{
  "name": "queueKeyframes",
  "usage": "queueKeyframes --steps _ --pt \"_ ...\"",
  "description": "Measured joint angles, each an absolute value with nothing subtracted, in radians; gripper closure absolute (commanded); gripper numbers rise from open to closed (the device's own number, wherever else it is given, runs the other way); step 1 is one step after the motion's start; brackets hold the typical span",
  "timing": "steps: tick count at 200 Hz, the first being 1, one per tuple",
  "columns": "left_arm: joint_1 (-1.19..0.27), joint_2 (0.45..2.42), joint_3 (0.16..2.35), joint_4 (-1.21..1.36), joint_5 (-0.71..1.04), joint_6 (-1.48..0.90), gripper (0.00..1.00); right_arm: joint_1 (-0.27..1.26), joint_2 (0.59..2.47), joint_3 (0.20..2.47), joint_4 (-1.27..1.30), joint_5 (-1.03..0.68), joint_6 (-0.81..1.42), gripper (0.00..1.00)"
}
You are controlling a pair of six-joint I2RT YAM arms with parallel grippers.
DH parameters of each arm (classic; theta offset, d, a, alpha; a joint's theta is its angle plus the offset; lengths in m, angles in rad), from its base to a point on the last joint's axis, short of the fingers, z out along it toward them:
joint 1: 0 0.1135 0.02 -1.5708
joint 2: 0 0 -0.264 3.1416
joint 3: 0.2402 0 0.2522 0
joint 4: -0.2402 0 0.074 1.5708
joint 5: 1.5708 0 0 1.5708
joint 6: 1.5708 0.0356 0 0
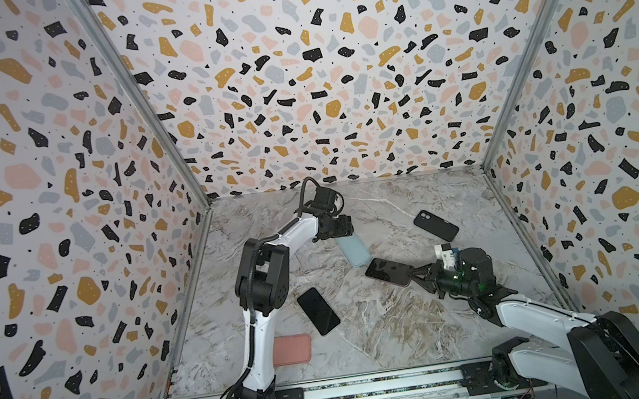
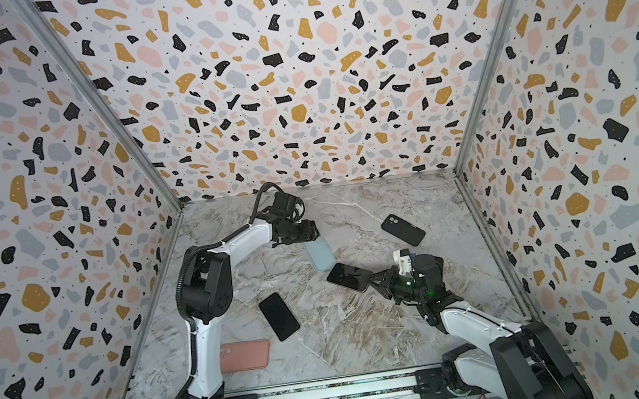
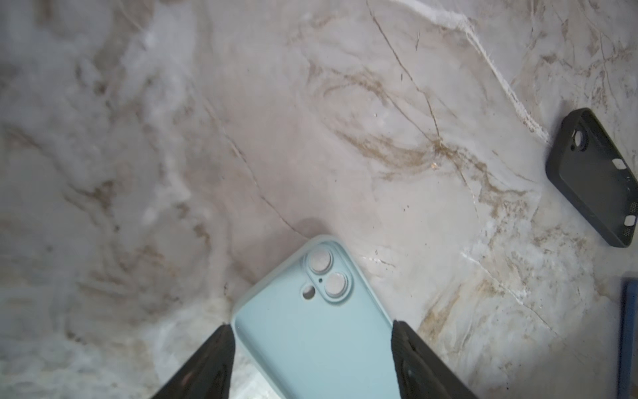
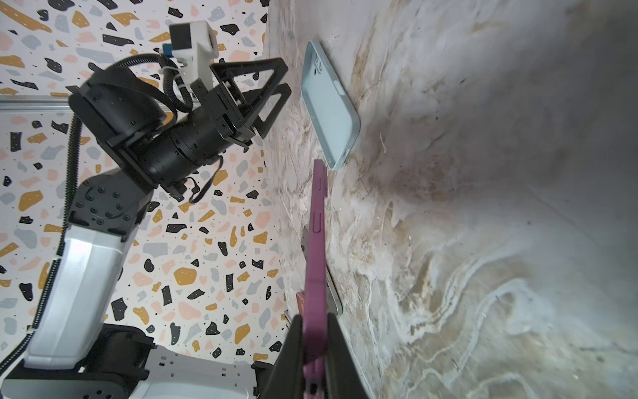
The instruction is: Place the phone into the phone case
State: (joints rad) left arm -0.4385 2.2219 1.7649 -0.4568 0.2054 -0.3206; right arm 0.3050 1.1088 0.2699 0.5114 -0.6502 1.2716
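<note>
My right gripper point(image 1: 413, 274) reaching low, clamping the phone point(image 1: 388, 272) by one end, screen facing up, long axis pointing at the blue case point(image 1: 354, 251) lying just beyond, my left gripper point(image 4: 288, 79) hovering over its far end, jaws apart.

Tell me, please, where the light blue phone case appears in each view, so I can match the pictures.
In a top view: the light blue case, middle of the table.
In a top view: same spot.
Left wrist: framed by the left gripper's open fingers.
Right wrist: lying flat, past the phone that the right gripper holds.
Shared landmark: the left gripper, next to the case in every view.
</note>
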Motion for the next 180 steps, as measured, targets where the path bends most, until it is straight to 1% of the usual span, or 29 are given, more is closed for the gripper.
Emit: queueKeyframes --steps 38,59,122,180 --pt "-0.430 2.298 1.928 -0.509 0.198 -0.254 0.26 0.305 1.090 0.286 0.456 -0.646 1.222 1.00" --pt "-0.429 2.352 1.981 -0.530 0.206 -0.229 0.25 0.305 1.090 0.290 0.434 -0.644 1.205 1.00" --pt "-0.429 2.389 1.974 -0.579 0.229 -0.201 0.25 0.305 1.071 0.314 0.371 -0.639 1.166 1.00" --pt "-0.429 2.382 1.943 -0.560 0.241 -0.197 0.31 0.305 1.071 0.318 0.358 -0.646 1.153 1.00"
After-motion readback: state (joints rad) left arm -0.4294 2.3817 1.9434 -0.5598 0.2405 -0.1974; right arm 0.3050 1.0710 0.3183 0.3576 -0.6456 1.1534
